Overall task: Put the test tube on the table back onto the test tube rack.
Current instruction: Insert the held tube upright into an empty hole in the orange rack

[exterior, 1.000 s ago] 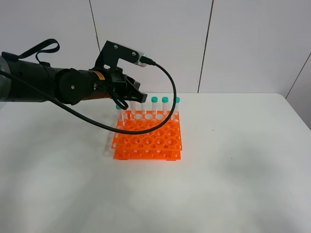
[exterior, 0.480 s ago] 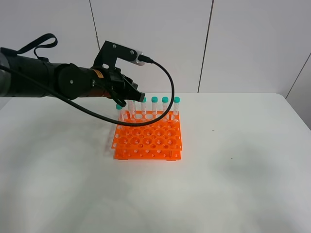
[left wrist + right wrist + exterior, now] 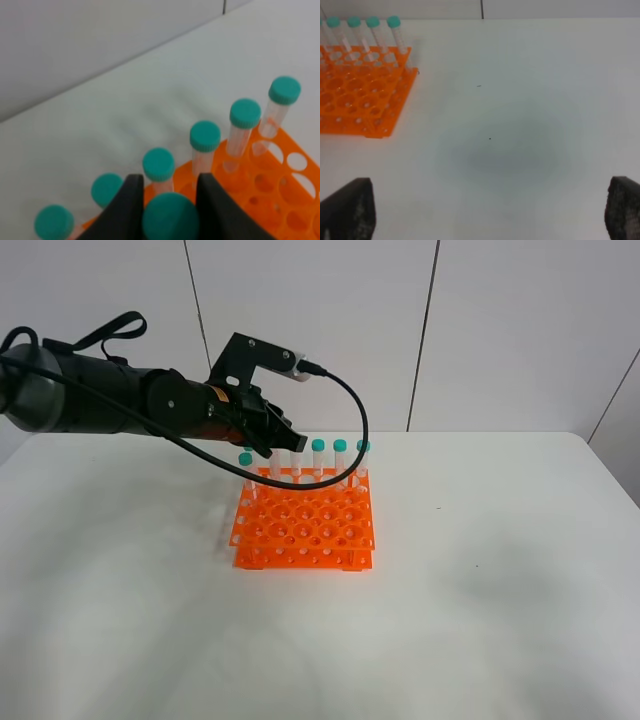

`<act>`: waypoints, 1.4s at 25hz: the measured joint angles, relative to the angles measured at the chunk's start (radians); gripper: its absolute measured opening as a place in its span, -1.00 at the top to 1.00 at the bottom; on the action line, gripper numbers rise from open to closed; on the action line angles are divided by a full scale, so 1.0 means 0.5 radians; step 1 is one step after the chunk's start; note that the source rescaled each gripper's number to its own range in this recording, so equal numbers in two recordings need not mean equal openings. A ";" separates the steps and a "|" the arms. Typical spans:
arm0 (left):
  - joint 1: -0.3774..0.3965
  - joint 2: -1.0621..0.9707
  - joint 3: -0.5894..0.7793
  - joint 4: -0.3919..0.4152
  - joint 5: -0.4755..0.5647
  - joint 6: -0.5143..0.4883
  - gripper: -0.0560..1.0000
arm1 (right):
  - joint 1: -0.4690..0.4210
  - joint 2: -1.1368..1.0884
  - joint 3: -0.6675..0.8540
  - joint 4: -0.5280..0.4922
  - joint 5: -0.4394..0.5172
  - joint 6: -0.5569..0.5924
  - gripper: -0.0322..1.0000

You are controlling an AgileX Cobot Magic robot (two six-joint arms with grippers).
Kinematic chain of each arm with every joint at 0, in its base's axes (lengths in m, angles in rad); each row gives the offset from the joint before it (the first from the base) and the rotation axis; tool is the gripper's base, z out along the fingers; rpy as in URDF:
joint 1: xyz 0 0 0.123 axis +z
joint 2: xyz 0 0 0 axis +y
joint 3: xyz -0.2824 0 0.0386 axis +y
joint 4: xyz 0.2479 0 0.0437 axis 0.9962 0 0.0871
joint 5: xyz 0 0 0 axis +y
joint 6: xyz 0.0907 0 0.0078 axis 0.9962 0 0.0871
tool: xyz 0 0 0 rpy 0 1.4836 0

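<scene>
My left gripper (image 3: 268, 443) hangs over the back left of the orange test tube rack (image 3: 305, 530). In the left wrist view its two black fingers (image 3: 127, 210) close on the teal cap of the test tube (image 3: 170, 220), just in front of the rack's back row. Several identical teal-capped tubes (image 3: 205, 136) stand upright in that row, and the rack (image 3: 280, 200) shows below them. The exterior high view hides the held tube behind the gripper. My right gripper (image 3: 485, 210) is open and empty above the white table (image 3: 520, 125), to the right of the rack (image 3: 360, 100).
The white table (image 3: 480, 590) stretches wide around the rack on all sides. A panelled white wall (image 3: 500, 330) stands right behind the table's back edge. A black cable (image 3: 355, 410) loops from the left wrist camera over the rack's back row.
My left arm has shifted a little to the right and back over the rack's back row, with the tube still between its fingers. The rack has not moved.
</scene>
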 joint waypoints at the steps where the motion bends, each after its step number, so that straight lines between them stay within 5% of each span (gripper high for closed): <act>1: 0.000 0.021 0.000 -0.002 -0.003 0.000 0.89 | 0.000 0.000 0.000 0.000 0.000 0.000 -1.00; 35: 0.023 0.074 0.126 -0.009 -0.300 0.004 0.89 | 0.000 0.000 0.000 0.000 0.000 0.000 -1.00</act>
